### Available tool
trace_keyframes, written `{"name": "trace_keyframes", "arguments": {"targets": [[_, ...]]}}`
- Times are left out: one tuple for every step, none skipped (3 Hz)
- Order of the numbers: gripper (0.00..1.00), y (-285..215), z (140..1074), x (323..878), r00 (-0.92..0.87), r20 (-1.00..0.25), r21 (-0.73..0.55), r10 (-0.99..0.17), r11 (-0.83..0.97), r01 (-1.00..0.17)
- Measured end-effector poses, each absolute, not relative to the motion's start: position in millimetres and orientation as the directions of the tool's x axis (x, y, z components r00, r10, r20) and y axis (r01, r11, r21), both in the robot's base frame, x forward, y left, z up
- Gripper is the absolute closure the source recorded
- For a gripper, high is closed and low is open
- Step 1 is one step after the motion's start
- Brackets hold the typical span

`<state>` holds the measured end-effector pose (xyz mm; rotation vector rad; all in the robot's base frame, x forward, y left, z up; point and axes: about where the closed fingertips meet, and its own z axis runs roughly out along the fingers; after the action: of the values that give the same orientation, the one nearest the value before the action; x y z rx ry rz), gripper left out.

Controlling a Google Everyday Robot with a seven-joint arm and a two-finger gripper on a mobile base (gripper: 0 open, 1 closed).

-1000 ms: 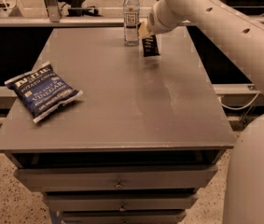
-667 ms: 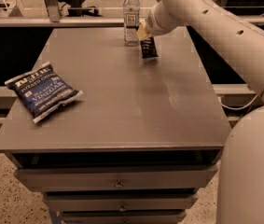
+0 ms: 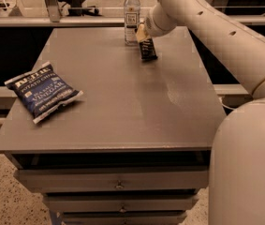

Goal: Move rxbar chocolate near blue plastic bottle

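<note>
pincer [image 3: 143, 32] at rxbar chocolate [image 3: 148, 50], bottle [image 3: 131, 14] beside

One table [image 3: 122, 107] is carrying three loose things: one blue plastic bottle [image 3: 131, 18], one rxbar chocolate [image 3: 148, 49] and one chip bag [image 3: 44, 92]. Under its top, what look like three drawers [image 3: 119, 179] are showing, though the lowest is running off the bottom edge. One arm [image 3: 216, 27] is arching in from the right, and its one gripper [image 3: 143, 32] is hanging at the far edge, just beside the bottle and above the bar.
</note>
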<state>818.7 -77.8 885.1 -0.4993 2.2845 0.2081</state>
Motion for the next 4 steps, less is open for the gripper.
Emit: {"name": "trace_keyframes", "arguments": {"targets": [[0.36, -76.9, 880.9, 820.7, -0.629, -0.721, -0.004, -0.29, 0.91, -0.415], [0.12, -77.9, 878.2, 821.7, -0.632, -0.719, -0.004, -0.289, 0.911, -0.412], [0.0, -80.4, 876.6, 821.3, -0.635, -0.718, -0.004, -0.286, 0.914, -0.406], [0.0, -86.3, 878.8, 818.0, -0.637, -0.722, 0.016, -0.271, 0.913, -0.407]]}}
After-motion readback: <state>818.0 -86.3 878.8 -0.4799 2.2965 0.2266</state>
